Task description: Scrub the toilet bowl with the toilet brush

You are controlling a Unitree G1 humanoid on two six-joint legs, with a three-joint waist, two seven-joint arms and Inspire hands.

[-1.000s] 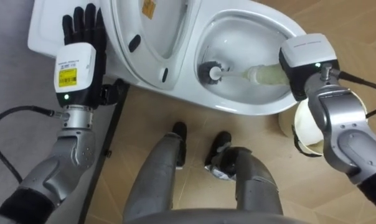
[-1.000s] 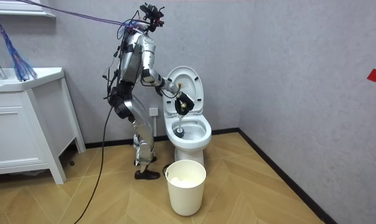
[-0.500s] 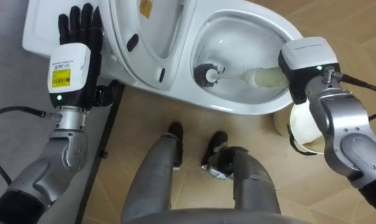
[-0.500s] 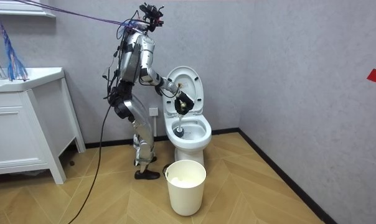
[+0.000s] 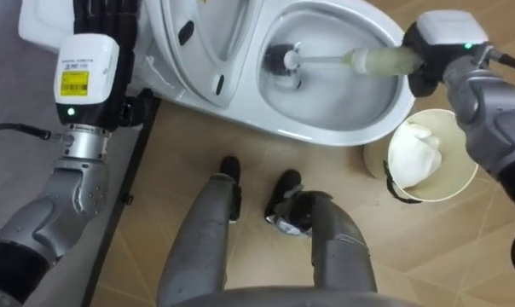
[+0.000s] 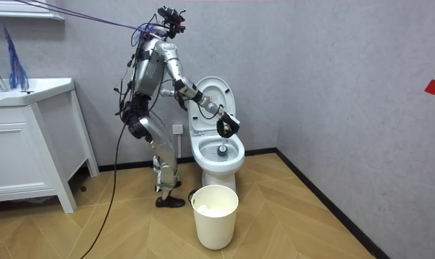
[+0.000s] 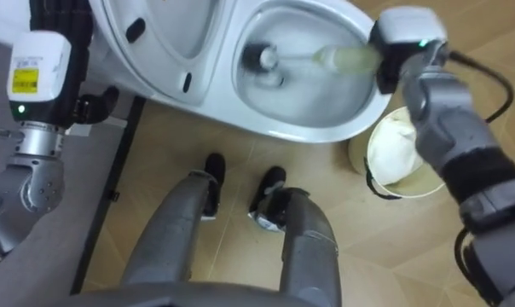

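R hand (image 5: 439, 41) fingers clenched round brush (image 5: 373, 61) handle; head down in toilet (image 5: 266, 119) bowl. L hand (image 5: 87, 68) fingers straight, beside lid (image 5: 176, 64).

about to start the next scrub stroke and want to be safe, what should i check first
1. Brush head in the bowl: ok, the brush head sits inside the bowl.
2. Grip: ok, the right hand is closed on the handle.
3. Seat up: ok, the seat is raised.
4. Left hand clear: ok, the left hand is open by the tank, away from the bowl.
5. Bin clearance: cannot tell, the bin stands right beside the bowl, under the right arm.
6. Bristles touching the bowl: cannot tell.
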